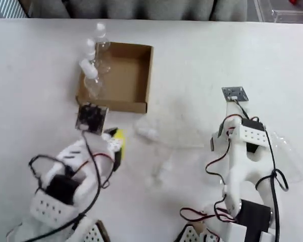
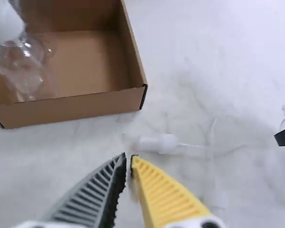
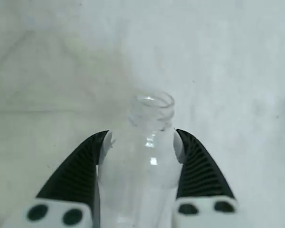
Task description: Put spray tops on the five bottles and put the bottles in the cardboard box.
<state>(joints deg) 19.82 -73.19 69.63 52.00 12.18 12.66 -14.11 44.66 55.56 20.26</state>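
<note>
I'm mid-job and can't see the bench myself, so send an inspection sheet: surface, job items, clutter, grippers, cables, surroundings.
Surface: white table, no spill seen.
Job's things: cardboard box holds capped bottles along one wall; a loose spray top lies on the table; an uncapped bottle sits in the right gripper.
Clutter: clear plastic bags or film on the table, in the middle and by the right arm.
Grippers: left gripper shut, empty, close to the spray top; right gripper shut on the uncapped bottle.
Cables: red and black wires loop off both arms.
Surroundings: grey curtain behind the table.
</note>
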